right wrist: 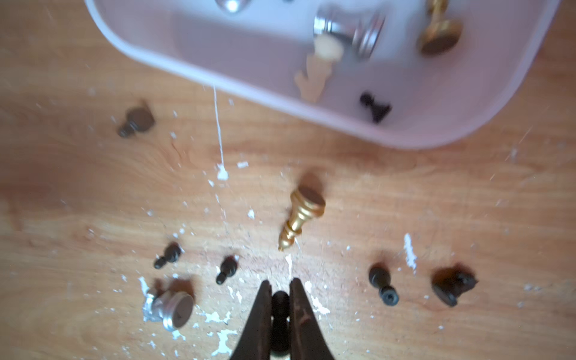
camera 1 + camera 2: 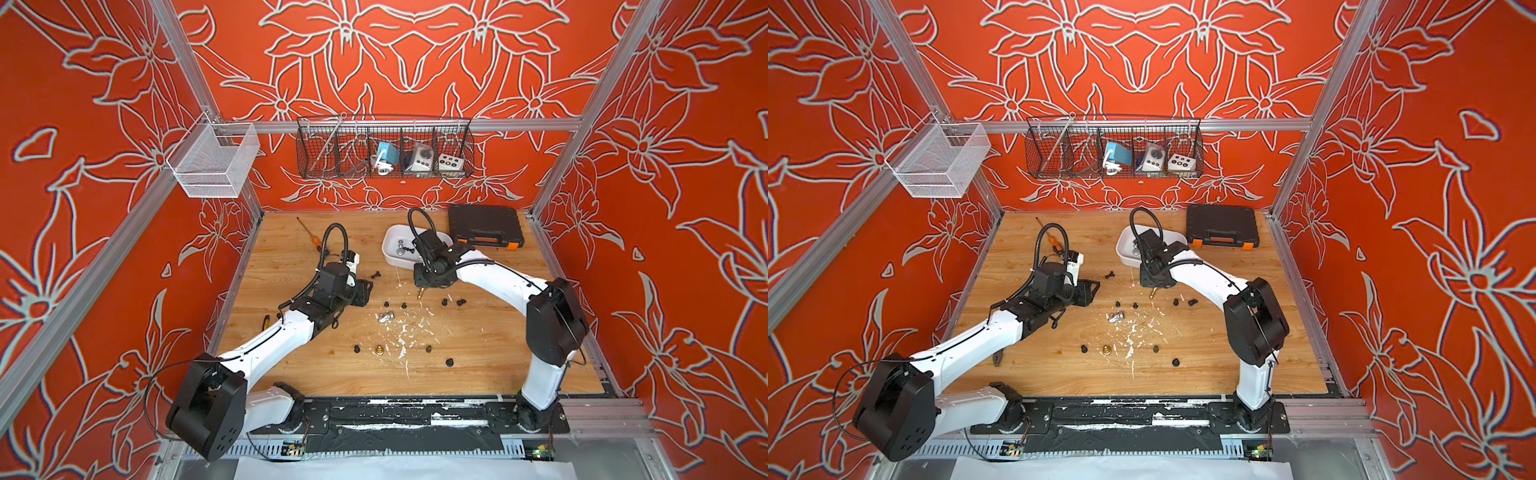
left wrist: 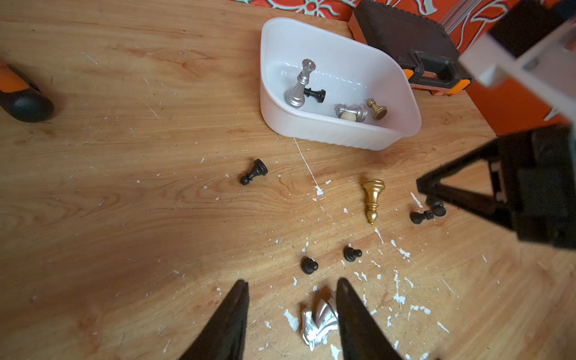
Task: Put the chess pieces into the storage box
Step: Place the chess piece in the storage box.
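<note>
Right gripper: the right gripper (image 1: 280, 285) was clamped tight on a small black pawn (image 1: 279, 311), which sat pinched between its two dark fingers above the table.
Left gripper: the left gripper (image 3: 292, 282) stood partly open and held nothing. A silver knight (image 3: 318, 321) lay on its side just by its fingers.
Storage box: the white rounded plastic storage box (image 2: 390, 253) sat toward the back of the light wooden table (image 2: 490, 353), close beside a black toolcase with orange latches (image 2: 484, 226).
Inside the box: a tall silver queen (image 3: 300, 84) stood tilted, with a second black pawn (image 3: 314, 94) lying at its base. Nearer the front wall were a fallen silver piece (image 3: 352, 110), a cream piece (image 3: 347, 117) and a gold pawn (image 3: 377, 109).
Held pawn's place: it hung short of the box's near wall, not over the opening.
Loose pieces: a gold bishop (image 3: 373, 199) lay on its side between the right gripper and the box. Loose black pawns (image 3: 254, 172) were scattered around it, some upright and some toppled. A short gold piece (image 2: 379, 350) stood nearer the front edge.
Other: an orange-handled screwdriver (image 2: 309, 232) lay at the back on the left arm's side.
Right wrist view: blurred, so fine detail was lost.
</note>
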`<state>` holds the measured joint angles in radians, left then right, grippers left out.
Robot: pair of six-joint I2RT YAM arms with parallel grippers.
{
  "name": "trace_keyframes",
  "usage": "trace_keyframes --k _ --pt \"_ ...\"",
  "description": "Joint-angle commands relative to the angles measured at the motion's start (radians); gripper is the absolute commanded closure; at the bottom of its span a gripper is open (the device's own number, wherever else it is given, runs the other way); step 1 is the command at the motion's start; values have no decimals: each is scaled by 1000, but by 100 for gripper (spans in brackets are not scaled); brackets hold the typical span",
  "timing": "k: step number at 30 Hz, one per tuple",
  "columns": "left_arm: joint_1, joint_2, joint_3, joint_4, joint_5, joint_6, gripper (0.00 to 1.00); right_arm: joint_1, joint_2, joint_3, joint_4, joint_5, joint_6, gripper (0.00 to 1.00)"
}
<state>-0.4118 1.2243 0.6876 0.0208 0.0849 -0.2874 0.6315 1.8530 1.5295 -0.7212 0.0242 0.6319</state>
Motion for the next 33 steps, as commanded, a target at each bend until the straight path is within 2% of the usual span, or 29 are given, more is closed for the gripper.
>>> trace_keyframes --k 1,8,14,27,33 --pt "8 -11 8 -11 5 13 53 -47 54 115 -66 3 -70 87" --pt "16 -19 9 -17 4 13 53 -135 234 388 -120 -9 -134 86" --pt "19 -23 6 -21 5 8 53 -188 373 523 -83 -26 -122 86" --pt "22 -36 -11 -27 7 11 53 -228 560 692 -21 -59 -78 85" --pt "24 -42 -16 -31 6 12 53 -233 599 702 14 -97 -54 83"
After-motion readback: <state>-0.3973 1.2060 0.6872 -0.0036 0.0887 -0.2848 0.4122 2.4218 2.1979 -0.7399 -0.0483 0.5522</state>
